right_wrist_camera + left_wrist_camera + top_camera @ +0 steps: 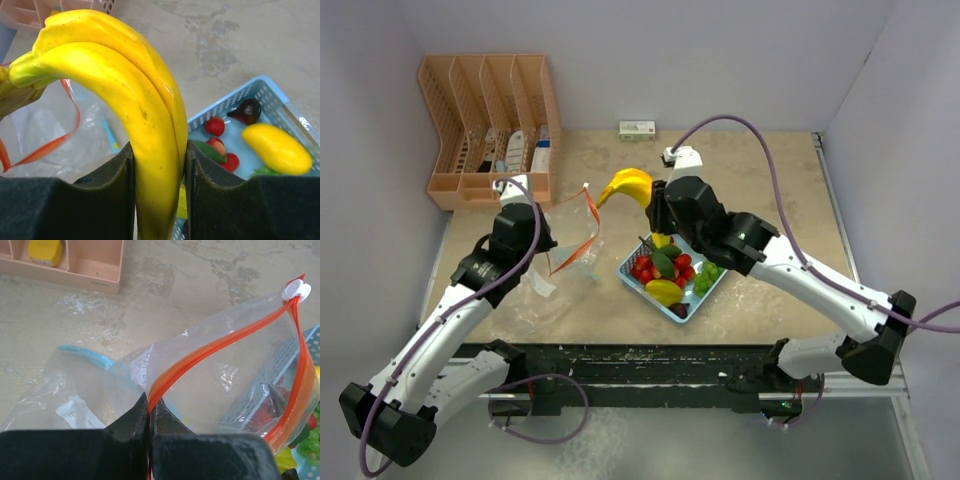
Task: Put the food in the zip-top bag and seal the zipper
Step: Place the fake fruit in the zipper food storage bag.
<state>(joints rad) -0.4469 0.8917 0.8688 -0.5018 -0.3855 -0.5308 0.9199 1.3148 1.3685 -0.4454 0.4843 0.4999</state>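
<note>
**Banana lifted beside the basket, bag held open**

The right gripper [160, 155] is clenched on a yellow banana bunch [125, 85], its two fingers pressing the fruit from either side. The bunch hangs in the air just above and left of the light-blue basket [227, 102], clear of its rim.

The rest of the food lies inside the basket: a yellow piece [277, 147], a dark purple piece [247, 110], red pieces [215, 126] and green grapes [707, 277].

The left gripper [148, 402] is clamped tight on the zip-top bag [225, 370], pinching one side of its orange zipper [215, 347]. The bag stands just left of the basket, its mouth gaping. The white slider [295, 290] sits at the zipper's end nearer the basket. A second clear bag with a blue strip [85, 355] lies flat on the table, farther left of the basket.

An orange desk organizer [490, 110] stands well to the basket's far left.
</note>
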